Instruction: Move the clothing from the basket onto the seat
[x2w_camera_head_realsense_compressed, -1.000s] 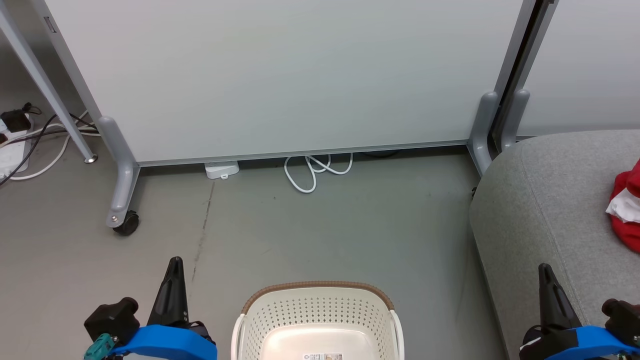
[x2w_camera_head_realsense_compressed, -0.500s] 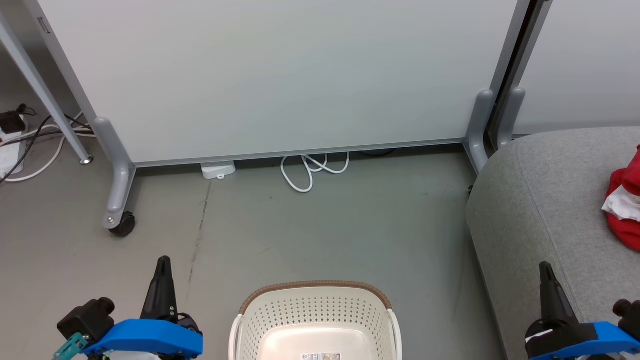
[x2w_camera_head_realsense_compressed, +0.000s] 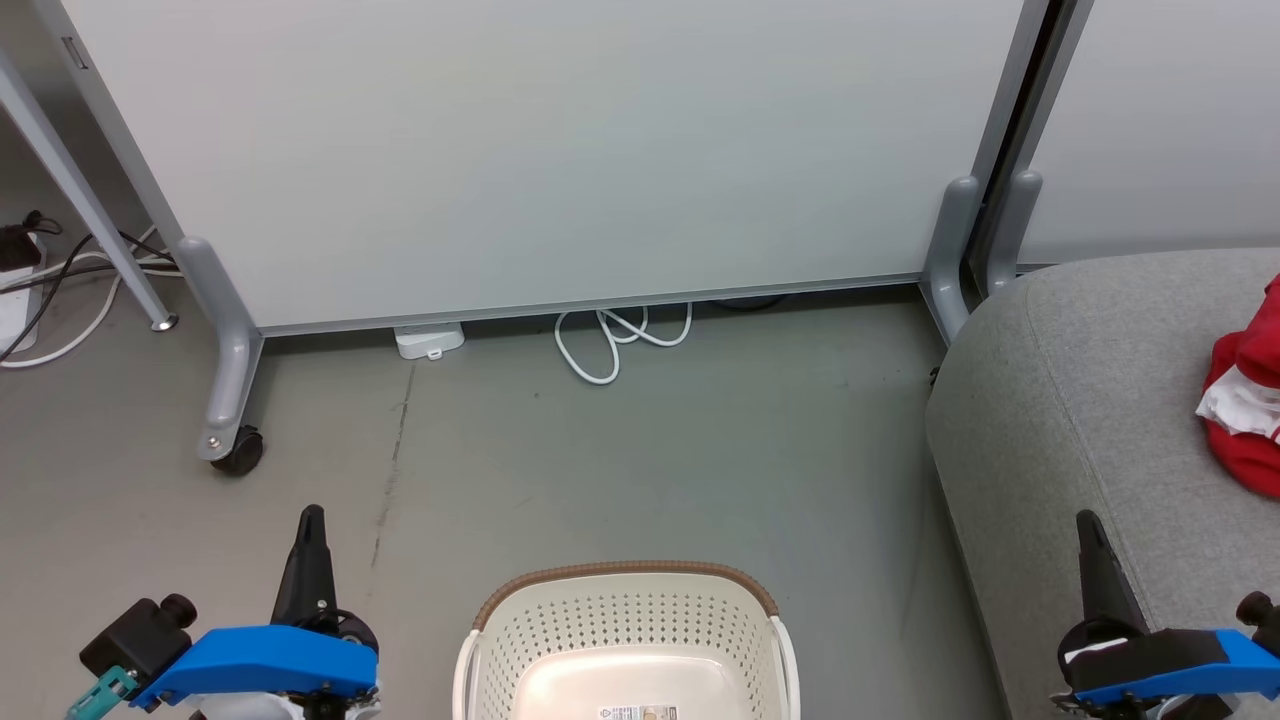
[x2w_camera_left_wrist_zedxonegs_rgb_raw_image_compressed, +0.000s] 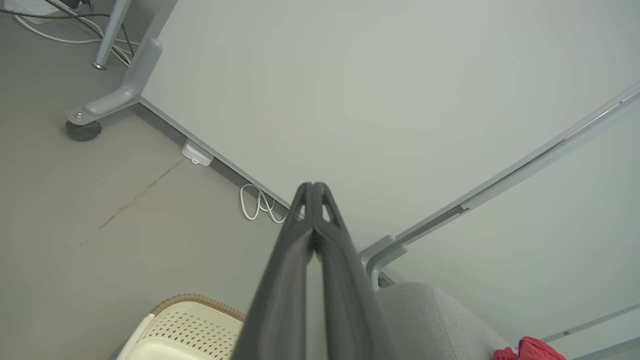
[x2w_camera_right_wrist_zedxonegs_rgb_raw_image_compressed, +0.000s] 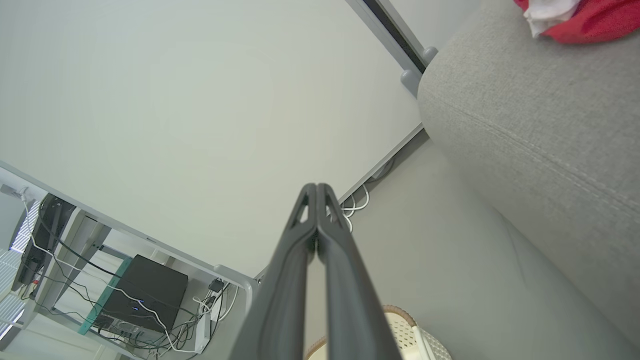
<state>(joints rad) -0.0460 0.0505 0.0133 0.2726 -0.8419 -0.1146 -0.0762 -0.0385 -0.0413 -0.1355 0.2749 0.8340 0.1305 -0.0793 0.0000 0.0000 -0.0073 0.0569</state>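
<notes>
Oval cream-white plastic basket (x2w_camera_head_realsense_compressed: 622, 577) with perforated walls and brown woven-look rim, standing on the grey floor (x2w_camera_head_realsense_compressed: 650, 460), pale bottom and a small label showing inside. Right of the basket and apart from it, large grey fabric seat (x2w_camera_head_realsense_compressed: 1090, 400) with a rounded corner. Bright red clothing (x2w_camera_head_realsense_compressed: 1245, 445) with a white part lying on top, at the side far from the basket. Left of the basket, left gripper (x2w_camera_head_realsense_compressed: 311, 520) with long dark fingers, jaws pressed together, tips touching. Right of the basket, against the seat in the head view, right gripper (x2w_camera_head_realsense_compressed: 1085, 522), jaws likewise together. Beyond the basket, white cable loop (x2w_camera_head_realsense_compressed: 600, 345) on the floor at the foot of a pale wheeled panel (x2w_camera_head_realsense_compressed: 560, 150).
</notes>
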